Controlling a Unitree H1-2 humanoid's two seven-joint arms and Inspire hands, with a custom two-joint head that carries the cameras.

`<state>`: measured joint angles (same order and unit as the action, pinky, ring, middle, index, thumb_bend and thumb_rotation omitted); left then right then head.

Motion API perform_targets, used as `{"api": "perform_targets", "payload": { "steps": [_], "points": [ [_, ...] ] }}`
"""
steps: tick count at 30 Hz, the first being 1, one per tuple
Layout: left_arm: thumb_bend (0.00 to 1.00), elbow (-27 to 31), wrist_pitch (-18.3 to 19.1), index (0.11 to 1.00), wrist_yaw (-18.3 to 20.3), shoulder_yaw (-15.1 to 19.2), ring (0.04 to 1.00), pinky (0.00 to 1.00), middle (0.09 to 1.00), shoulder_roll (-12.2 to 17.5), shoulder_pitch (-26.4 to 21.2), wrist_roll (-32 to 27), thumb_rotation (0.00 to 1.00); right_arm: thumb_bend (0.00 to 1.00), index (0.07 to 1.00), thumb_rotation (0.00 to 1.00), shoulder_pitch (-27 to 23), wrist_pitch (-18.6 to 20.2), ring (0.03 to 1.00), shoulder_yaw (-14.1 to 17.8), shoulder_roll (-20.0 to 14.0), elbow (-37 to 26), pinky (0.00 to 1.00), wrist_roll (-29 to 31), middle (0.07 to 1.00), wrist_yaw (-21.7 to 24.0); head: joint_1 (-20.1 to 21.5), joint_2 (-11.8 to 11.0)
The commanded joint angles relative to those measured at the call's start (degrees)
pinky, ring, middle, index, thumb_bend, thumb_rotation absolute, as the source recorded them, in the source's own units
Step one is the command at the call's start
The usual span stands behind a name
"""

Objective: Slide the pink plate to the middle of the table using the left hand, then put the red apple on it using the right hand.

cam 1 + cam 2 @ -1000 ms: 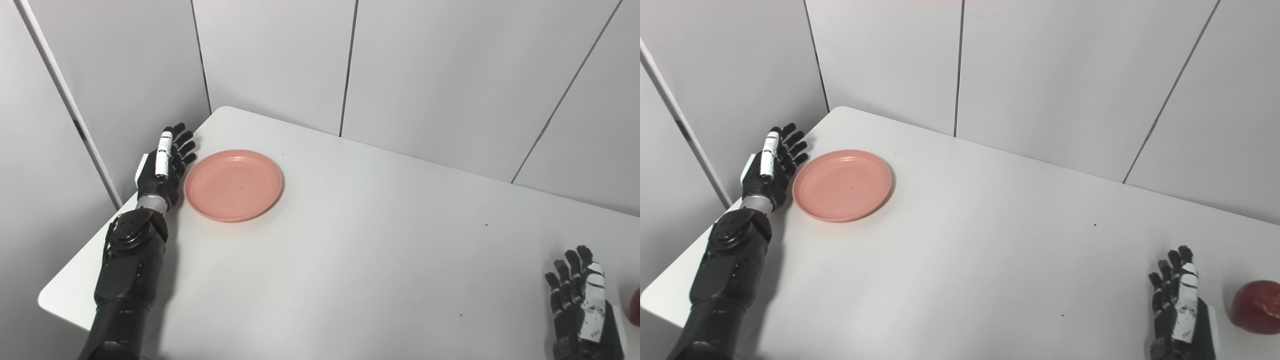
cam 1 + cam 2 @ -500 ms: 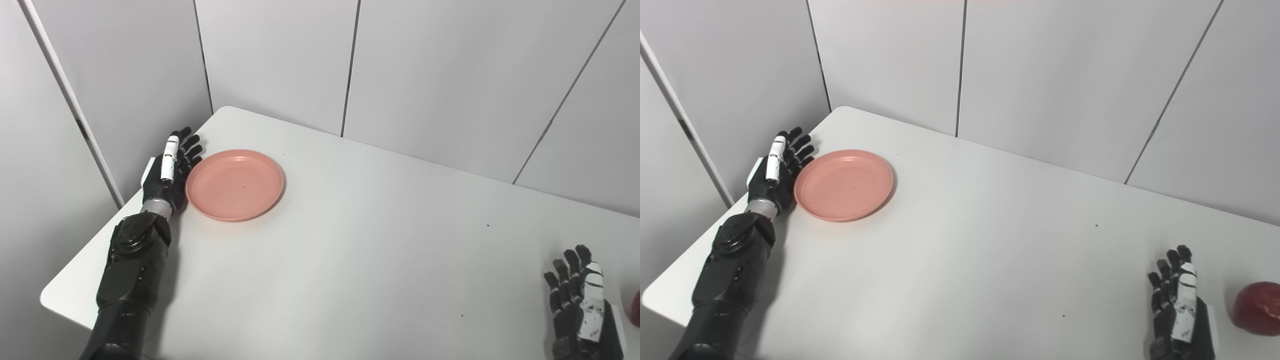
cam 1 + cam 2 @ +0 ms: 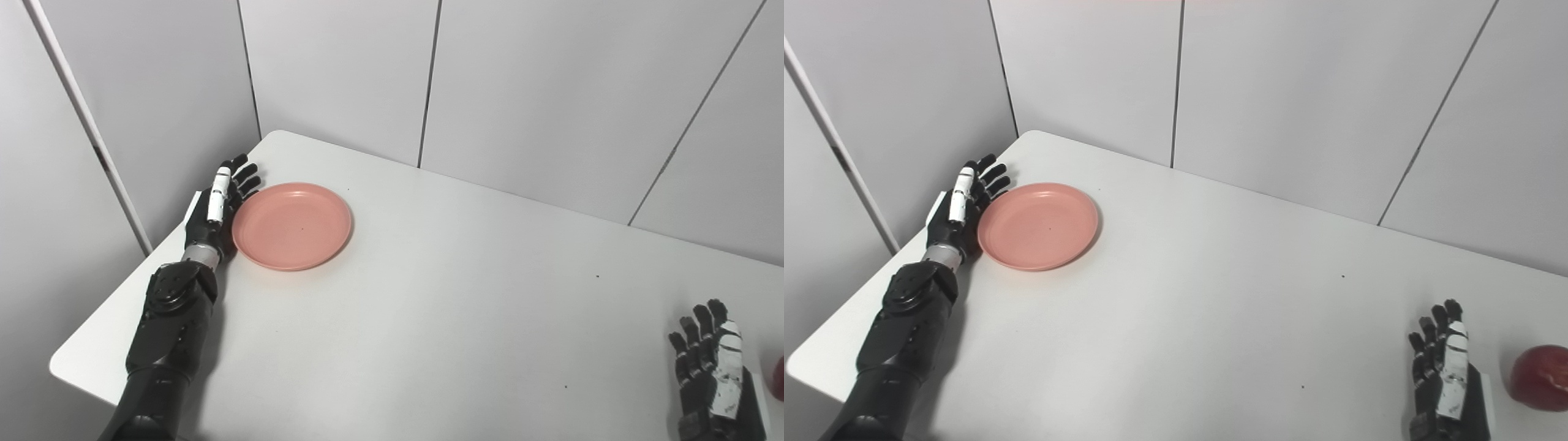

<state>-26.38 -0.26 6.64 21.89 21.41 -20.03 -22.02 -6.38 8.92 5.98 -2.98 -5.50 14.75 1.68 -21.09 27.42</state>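
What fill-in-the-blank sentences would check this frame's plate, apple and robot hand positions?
1. The pink plate lies near the table's far ____ corner.
2. The left robot hand, fingers apart, is against the plate's ____ rim.
3. The red apple sits just to the ____ of the right robot hand.
4. The plate holds ____.

Missing words: left; left; right; nothing

Plate (image 3: 292, 225) far left on the table (image 3: 441, 306) — left hand (image 3: 215, 205) touching its left rim; apple (image 3: 1539, 376) near right.
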Motion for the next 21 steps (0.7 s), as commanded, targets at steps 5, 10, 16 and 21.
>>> {"api": "perform_targets", "payload": {
  "steps": [5,10,16,21],
  "points": [
    [0.35,0.89,0.71,0.871,-0.51,-1.19,0.888,0.88,0.889,-0.7,-0.57,0.71,1.0,0.14,1.0,1.0,-0.89,1.35,1.0,0.1,0.48,-3.06,1.0,-0.24,1.0,-0.54,0.06,0.09],
    [0.36,3.07,1.65,0.876,-0.61,-2.62,0.886,0.89,0.887,-1.18,0.1,1.05,1.0,0.14,1.0,1.0,-0.83,1.63,1.0,-0.08,0.35,-3.52,1.0,-0.18,1.0,-0.13,0.09,0.32],
    [0.36,4.9,3.81,0.882,-0.8,-3.24,0.9,0.89,0.899,-2.04,0.46,1.3,1.0,0.14,1.0,1.0,-0.81,1.66,1.0,-0.02,0.64,-3.73,1.0,-0.38,1.0,-0.5,0.13,0.38],
    [0.35,7.1,5.91,0.871,-2.15,-3.49,0.886,0.88,0.887,-3.11,0.58,1.73,1.0,0.14,1.0,1.0,-0.83,1.07,1.0,0.13,0.62,-3.17,1.0,-0.36,1.0,-0.38,0.26,0.49]
  ]
}}
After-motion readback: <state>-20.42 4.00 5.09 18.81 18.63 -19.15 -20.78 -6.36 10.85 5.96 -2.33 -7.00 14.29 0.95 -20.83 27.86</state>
